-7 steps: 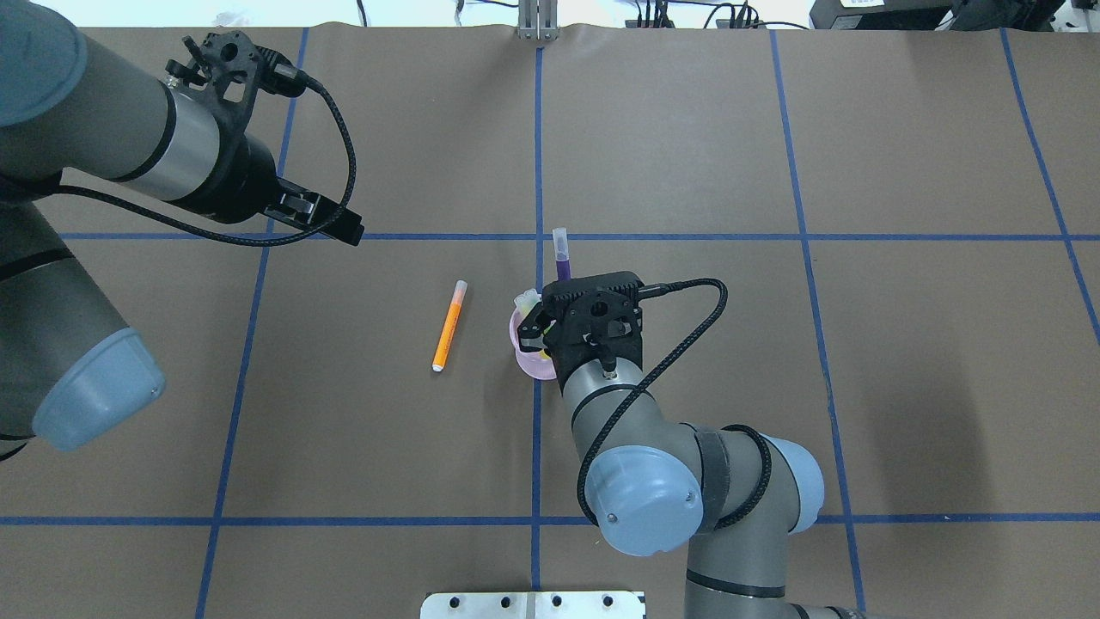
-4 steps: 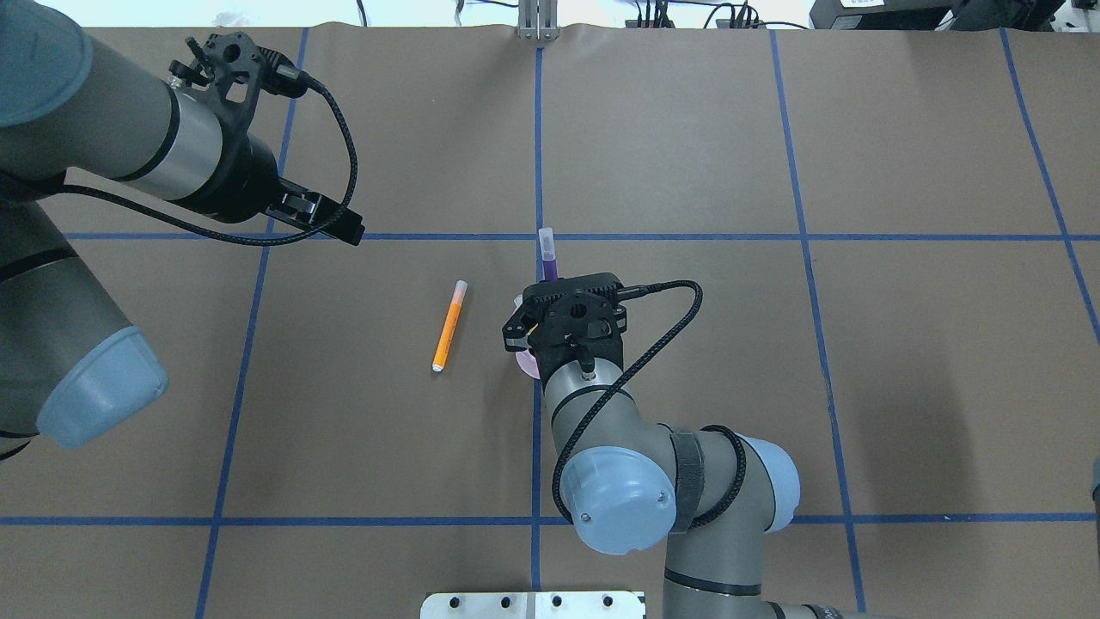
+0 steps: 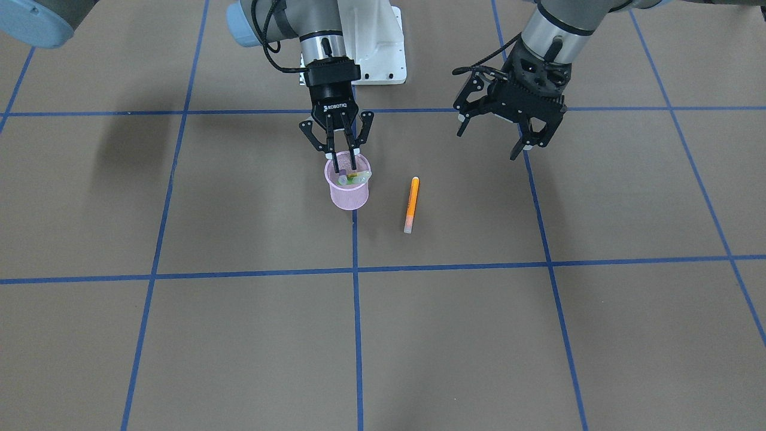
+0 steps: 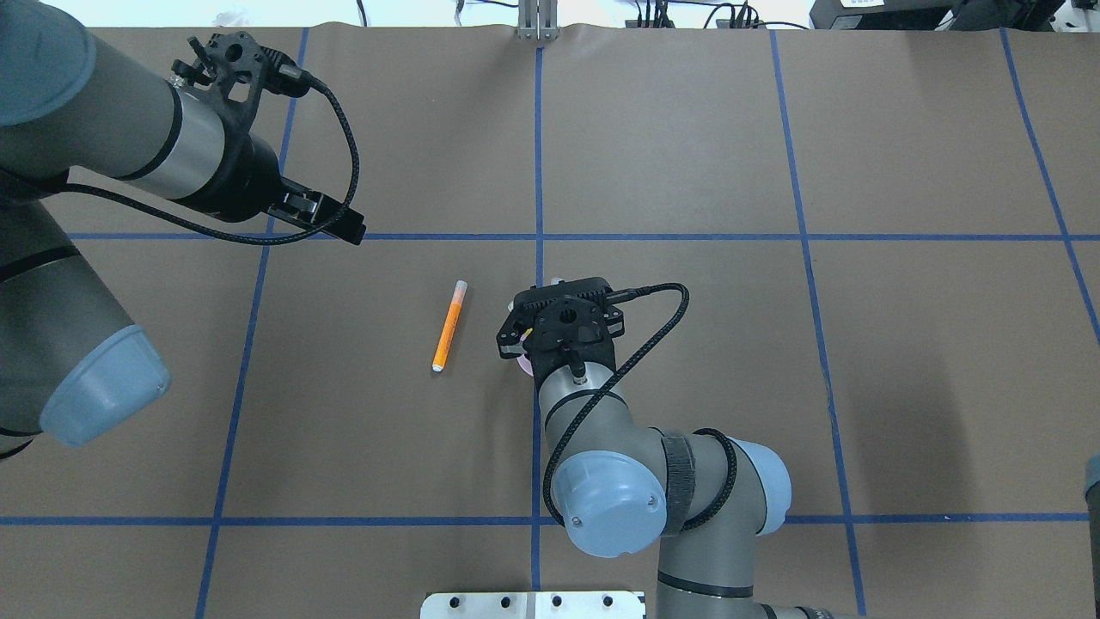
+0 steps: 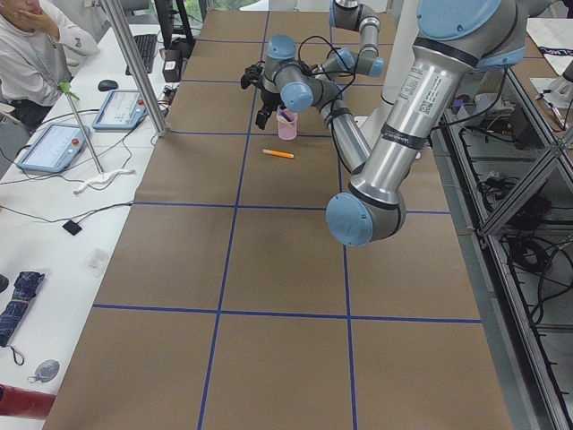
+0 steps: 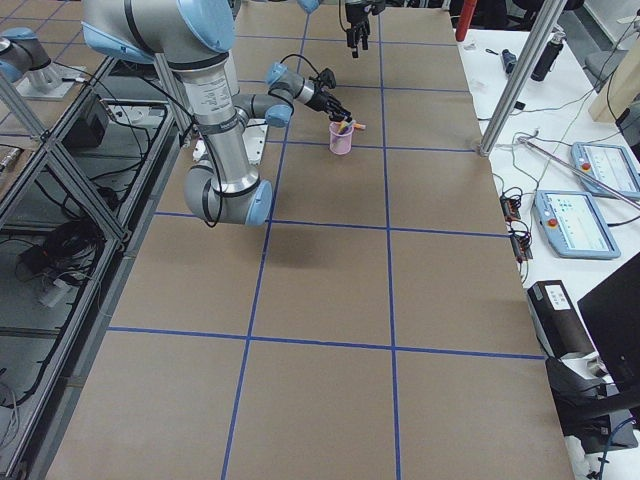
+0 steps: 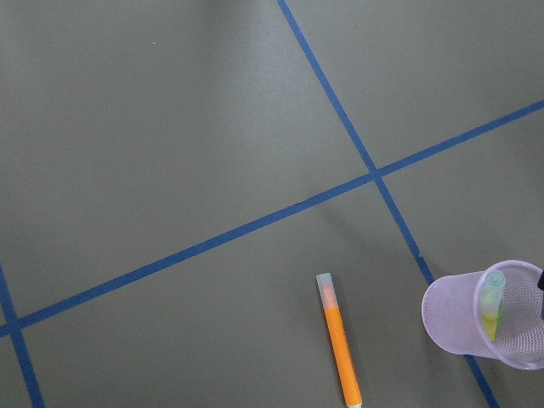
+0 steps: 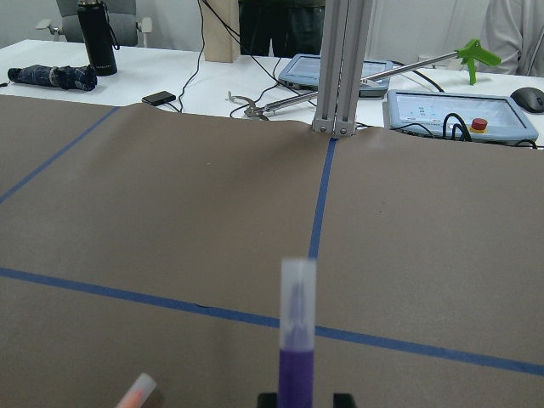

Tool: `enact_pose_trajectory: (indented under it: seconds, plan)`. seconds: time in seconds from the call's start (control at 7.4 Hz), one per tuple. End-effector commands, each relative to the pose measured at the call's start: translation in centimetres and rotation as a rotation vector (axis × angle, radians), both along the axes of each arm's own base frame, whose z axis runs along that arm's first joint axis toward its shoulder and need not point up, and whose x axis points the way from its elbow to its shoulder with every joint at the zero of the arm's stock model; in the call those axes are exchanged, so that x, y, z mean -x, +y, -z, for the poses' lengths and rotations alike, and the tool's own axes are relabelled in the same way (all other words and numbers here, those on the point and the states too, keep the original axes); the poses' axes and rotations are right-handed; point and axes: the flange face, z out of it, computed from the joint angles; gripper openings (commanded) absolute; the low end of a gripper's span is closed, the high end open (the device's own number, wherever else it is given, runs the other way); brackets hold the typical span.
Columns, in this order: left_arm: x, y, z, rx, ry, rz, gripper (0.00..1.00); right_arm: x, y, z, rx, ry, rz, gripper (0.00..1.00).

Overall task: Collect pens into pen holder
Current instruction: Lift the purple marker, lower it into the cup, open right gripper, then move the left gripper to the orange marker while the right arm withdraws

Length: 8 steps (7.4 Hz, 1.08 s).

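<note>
The pink mesh pen holder (image 3: pixel 347 193) stands at the table's middle, with the green and yellow pens (image 7: pixel 492 299) in it. My right gripper (image 3: pixel 342 158) hangs straight over its rim, opening around the purple pen (image 8: pixel 297 340), which stands upright between the fingers. From overhead the wrist (image 4: pixel 563 325) hides nearly all of the holder (image 4: pixel 523 365). The orange pen (image 3: pixel 411 203) lies flat on the table beside the holder, and also shows overhead (image 4: pixel 449 325). My left gripper (image 3: pixel 519 136) is open and empty, raised well away from it.
Brown paper with blue tape lines (image 4: pixel 539 172) covers the table. The white robot base plate (image 3: pixel 377 48) is behind the holder. Operators' desks with teach pendants (image 6: pixel 575 220) stand past the far edge.
My right gripper has moved only a little with the purple pen and is still over the holder; the pen's top, which stuck out beyond the wrist, is now almost hidden. The left arm barely moved.
</note>
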Motion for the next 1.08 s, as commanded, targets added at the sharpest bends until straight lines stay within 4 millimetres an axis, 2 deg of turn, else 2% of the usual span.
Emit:
enact_pose_trajectory:
  seconds: [0.0, 0.14, 0.27, 0.54, 0.68, 0.81, 0.95]
  plan:
    - [0.0, 0.0, -0.1, 0.001, -0.001, 0.001, 1.00, -0.6, 0.3, 1.3, -0.003, -0.031, 0.008, 0.98]
    - [-0.8, 0.3, -0.5, 0.004, -0.009, -0.015, 1.00, -2.1, -0.7, 3.0, -0.005, -0.057, 0.035, 0.99]
    - [-3.0, 0.9, -1.0, 0.017, -0.020, -0.051, 1.00, -4.2, -3.5, 3.5, 0.042, -0.082, 0.105, 0.99]
    - [-4.8, 1.6, -1.7, 0.030, -0.034, -0.080, 1.00, -9.5, -11.1, 1.8, 0.187, -0.106, 0.210, 0.99]
    - [-5.8, 1.9, -2.1, 0.047, -0.040, -0.089, 1.00, -12.3, -14.5, 0.4, 0.303, -0.063, 0.240, 0.99]
    - [-8.1, 3.0, -2.0, 0.092, -0.039, -0.063, 1.00, -15.6, -17.3, -0.8, 0.416, -0.046, 0.286, 0.99]
    - [-11.5, 3.7, -1.7, 0.077, -0.069, -0.002, 1.00, -19.9, -20.3, -2.1, 0.544, -0.059, 0.330, 1.00]
